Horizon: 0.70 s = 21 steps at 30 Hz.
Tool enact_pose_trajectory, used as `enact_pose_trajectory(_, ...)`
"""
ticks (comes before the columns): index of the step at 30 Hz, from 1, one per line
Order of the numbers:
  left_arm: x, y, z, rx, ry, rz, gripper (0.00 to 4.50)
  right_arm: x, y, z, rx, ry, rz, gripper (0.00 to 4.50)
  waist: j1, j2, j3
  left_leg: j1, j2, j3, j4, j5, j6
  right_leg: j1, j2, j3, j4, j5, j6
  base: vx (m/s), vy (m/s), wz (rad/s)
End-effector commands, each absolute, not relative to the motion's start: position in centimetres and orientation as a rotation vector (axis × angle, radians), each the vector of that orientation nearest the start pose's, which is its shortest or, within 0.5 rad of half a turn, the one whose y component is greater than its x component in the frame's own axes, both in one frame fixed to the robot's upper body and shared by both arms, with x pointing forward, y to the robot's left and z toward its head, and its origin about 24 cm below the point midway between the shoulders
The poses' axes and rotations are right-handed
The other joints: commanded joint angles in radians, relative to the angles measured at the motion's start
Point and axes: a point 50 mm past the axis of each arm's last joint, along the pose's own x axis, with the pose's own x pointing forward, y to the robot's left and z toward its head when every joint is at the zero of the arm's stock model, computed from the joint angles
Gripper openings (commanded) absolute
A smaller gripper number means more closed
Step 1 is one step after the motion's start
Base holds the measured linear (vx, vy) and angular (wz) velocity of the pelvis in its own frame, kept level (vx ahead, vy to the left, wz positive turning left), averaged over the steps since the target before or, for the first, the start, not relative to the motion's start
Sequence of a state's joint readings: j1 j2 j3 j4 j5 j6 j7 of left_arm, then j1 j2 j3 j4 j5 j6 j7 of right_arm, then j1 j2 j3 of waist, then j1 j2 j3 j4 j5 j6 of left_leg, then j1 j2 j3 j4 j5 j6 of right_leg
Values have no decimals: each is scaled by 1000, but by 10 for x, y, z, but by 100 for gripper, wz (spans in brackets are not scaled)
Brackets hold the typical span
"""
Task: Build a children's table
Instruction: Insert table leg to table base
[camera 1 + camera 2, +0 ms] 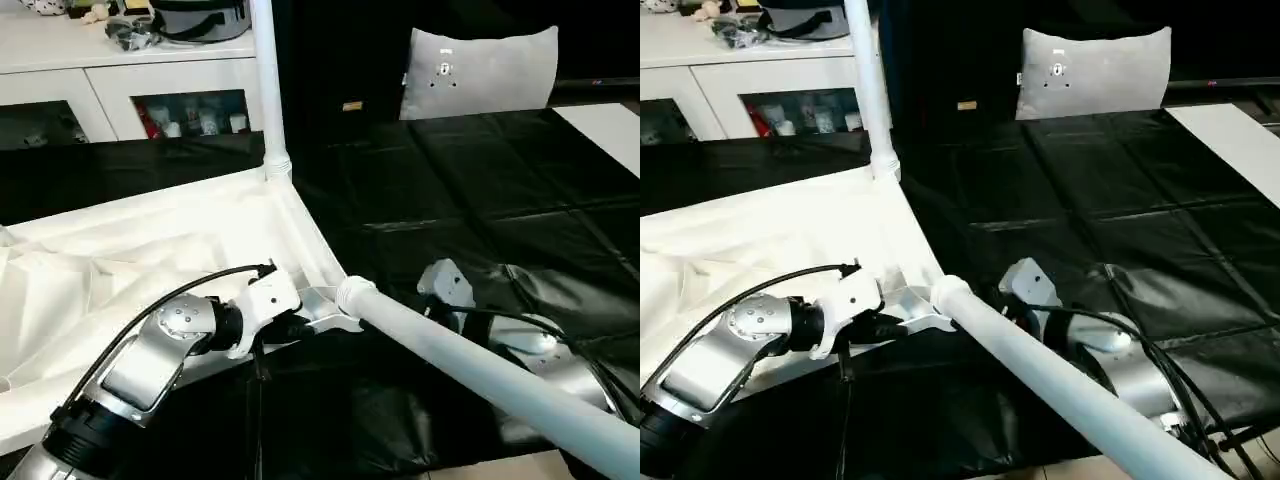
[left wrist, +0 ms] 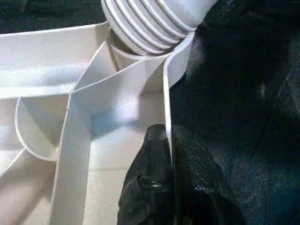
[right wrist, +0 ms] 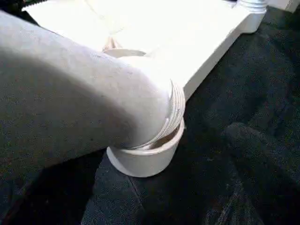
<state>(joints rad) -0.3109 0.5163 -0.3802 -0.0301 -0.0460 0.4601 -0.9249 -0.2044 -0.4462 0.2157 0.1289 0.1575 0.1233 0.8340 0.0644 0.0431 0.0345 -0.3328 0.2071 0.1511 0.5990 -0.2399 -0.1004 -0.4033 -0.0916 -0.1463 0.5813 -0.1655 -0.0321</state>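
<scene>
The white tabletop (image 1: 150, 250) lies upside down on the black mat. One white leg (image 1: 266, 80) stands upright in the far corner socket. A second leg (image 1: 470, 360) slants from the near corner socket (image 3: 145, 159) toward the lower right, and its threaded end (image 2: 150, 23) sits askew in the socket. My left gripper (image 2: 166, 140) is shut on the tabletop rim (image 2: 165, 93) just beside that corner, one black finger on each side of the wall. My right gripper (image 1: 1025, 295) sits under the slanted leg, close to the socket.
A grey cushion (image 1: 480, 70) leans at the back of the mat (image 1: 480, 200). A white cabinet (image 1: 100, 80) with glass doors stands at the back left. A white floor strip (image 1: 610, 125) borders the mat on the right. A black cable (image 1: 170, 300) loops over my left wrist.
</scene>
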Motion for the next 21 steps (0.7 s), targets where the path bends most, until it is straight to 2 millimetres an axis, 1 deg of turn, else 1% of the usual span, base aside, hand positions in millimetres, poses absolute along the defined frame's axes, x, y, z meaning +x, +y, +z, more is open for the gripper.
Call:
enact_pose_trajectory(1,265,123,72,471,399,-1181,0,261,-142,48,-336,176,1067,449,3,-7,-57,-20,18,5,-64,-31,95,70,-56,64,-53,-212,-160,0,0,0)
enact_pose_trajectory(5,265,123,72,472,400,-1184,0,261,-141,50,-362,129,1086,449,2,-8,-55,-20,17,6,-64,-49,97,69,-55,63,-55,-238,-154,0,0,0)
enact_pose_trajectory(7,264,124,72,474,403,-1184,0,258,-138,51,-377,114,1122,449,2,-10,-56,-21,17,5,-63,-50,100,70,-54,62,-54,-239,-153,0,0,0)
enact_pose_trajectory(8,264,124,72,474,404,-1184,0,257,-138,51,-386,108,1136,449,2,-8,-55,-21,17,5,-64,-50,101,69,-55,63,-55,-237,-154,0,0,0)
enact_pose_trajectory(9,264,124,71,474,406,-1184,0,255,-137,51,-397,103,1152,449,1,-9,-57,-21,18,5,-63,-45,104,69,-55,63,-53,-225,-158,0,0,0)
enact_pose_trajectory(11,263,124,71,474,408,-1184,0,254,-135,51,-426,94,1170,449,3,-10,-56,-21,20,4,-63,-41,107,69,-55,64,-51,-214,-164,0,0,0)
enact_pose_trajectory(12,263,124,71,474,409,-1184,0,254,-135,50,-433,91,1172,449,3,-9,-57,-20,20,4,-63,-39,107,69,-55,64,-50,-209,-166,0,0,0)
enact_pose_trajectory(15,263,124,70,474,411,-1184,0,256,-136,47,-489,86,1169,449,2,-11,-56,-20,19,4,-62,-35,106,69,-55,65,-49,-200,-171,0,0,0)
enact_pose_trajectory(21,262,124,70,474,412,-1184,0,256,-137,47,-486,74,1161,449,2,-12,-56,-20,19,4,-62,-37,112,70,-55,65,-48,-201,-175,0,0,0)
